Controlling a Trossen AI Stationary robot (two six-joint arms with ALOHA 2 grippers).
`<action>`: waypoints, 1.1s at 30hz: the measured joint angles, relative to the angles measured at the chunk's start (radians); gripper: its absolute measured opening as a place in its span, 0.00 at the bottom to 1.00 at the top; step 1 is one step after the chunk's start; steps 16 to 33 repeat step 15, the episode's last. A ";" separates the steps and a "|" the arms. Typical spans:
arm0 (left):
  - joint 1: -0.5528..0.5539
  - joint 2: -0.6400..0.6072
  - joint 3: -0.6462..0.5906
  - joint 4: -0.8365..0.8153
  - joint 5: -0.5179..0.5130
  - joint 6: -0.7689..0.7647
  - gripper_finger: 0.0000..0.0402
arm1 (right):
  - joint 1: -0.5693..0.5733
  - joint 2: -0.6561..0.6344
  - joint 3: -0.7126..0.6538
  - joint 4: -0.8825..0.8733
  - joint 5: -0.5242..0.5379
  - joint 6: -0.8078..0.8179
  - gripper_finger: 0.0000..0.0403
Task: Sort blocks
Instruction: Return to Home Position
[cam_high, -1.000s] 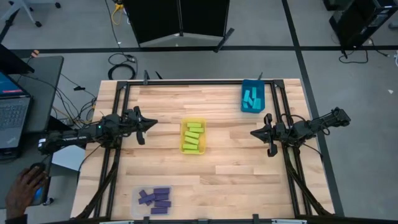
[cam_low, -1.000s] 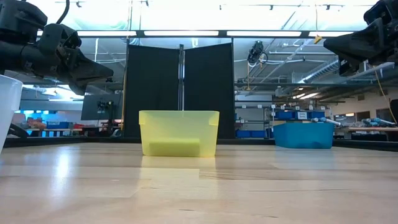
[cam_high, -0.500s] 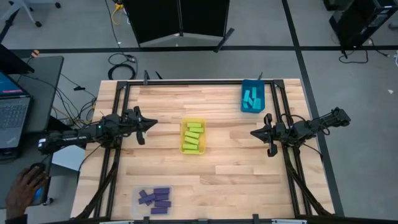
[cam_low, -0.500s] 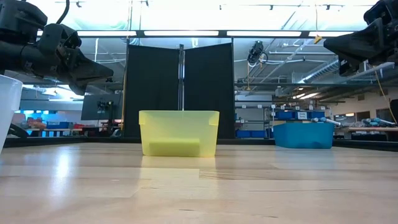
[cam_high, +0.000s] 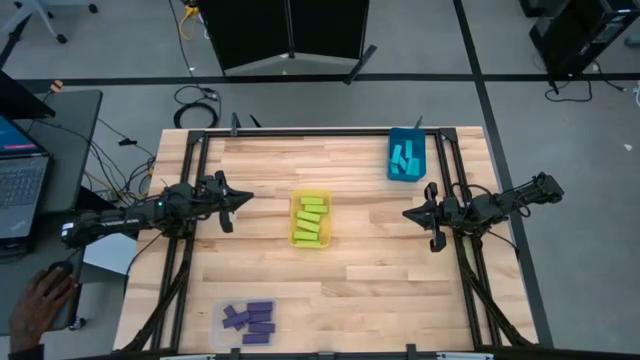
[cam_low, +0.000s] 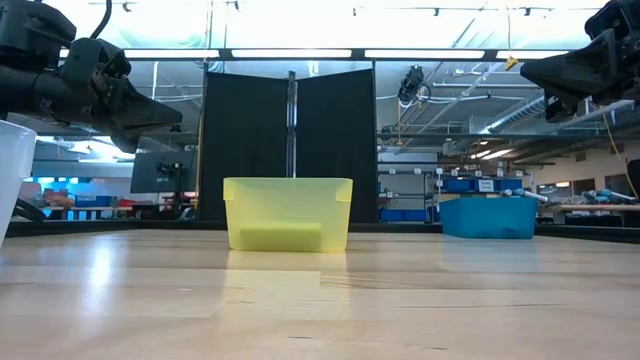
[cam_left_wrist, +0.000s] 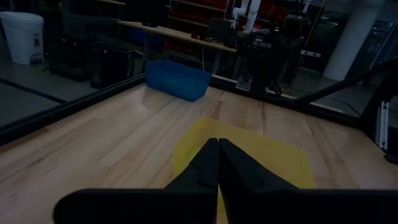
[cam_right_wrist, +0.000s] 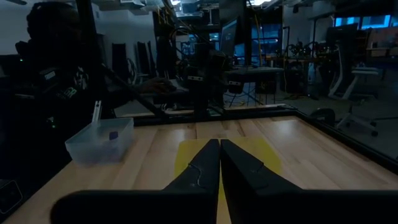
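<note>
Nothing on the table has shifted over the last second: from above, the left gripper (cam_high: 240, 201) and right gripper (cam_high: 408, 213) hang still at opposite sides of the table (cam_high: 370, 270), and the blocks (cam_high: 311, 218) lie sorted in 3 bins, with yellow-green in the yellow bin (cam_high: 311, 195), cyan in the blue bin (cam_high: 407, 134) and purple in the clear bin (cam_high: 216, 312) — none loose on the wood. At table height, both arms sit high, well clear of the yellow and blue bins. Each wrist view shows its own fingers (cam_left_wrist: 208, 165) pinched together on nothing — so I judge the sorting finished and both arms parked at home.
</note>
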 joint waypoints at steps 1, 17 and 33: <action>0.000 0.000 0.000 0.000 0.000 0.000 0.03 | 0.000 0.000 0.000 0.000 0.000 0.000 0.06; 0.000 0.000 0.000 0.000 0.000 0.000 0.03 | 0.000 0.000 0.000 0.000 0.000 0.000 0.06; 0.000 0.000 0.000 0.000 0.000 0.000 0.03 | 0.000 0.000 0.000 0.000 0.000 0.000 0.06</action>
